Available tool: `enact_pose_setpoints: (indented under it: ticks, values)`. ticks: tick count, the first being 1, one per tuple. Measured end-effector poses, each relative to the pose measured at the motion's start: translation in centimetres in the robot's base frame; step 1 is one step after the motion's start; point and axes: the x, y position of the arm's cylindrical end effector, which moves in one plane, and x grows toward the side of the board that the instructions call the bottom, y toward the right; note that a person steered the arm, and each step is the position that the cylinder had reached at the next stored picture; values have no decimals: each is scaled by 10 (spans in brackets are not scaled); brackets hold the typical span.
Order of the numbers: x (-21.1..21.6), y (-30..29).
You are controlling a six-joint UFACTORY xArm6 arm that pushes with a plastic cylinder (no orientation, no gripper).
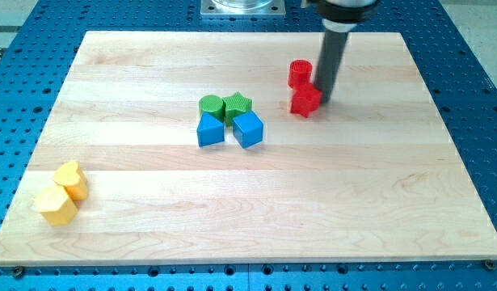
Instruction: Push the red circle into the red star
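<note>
The red circle [300,73] stands on the wooden board [248,202] near the view's top, right of the middle. The red star [305,100] lies just below it, a small gap apart or barely touching; I cannot tell which. My tip [322,101] comes down from the view's top as a dark rod and ends right against the star's right side, just right of and below the circle.
A green circle [211,107] and a green star [237,104] sit together at the middle, with two blue blocks [210,129] [248,128] right below them. Two yellow blocks [71,179] [56,204] lie at the lower left. Blue perforated table [466,48] surrounds the board.
</note>
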Motion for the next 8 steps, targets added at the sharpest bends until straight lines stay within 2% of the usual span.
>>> enact_pose_setpoints:
  ticks: [1, 2, 3, 4, 5, 6, 7, 8]
  values:
    - [29, -55]
    - [23, 37]
    - [-52, 98]
    - [-93, 52]
    - [-45, -27]
    - [10, -11]
    - [42, 63]
    - [36, 25]
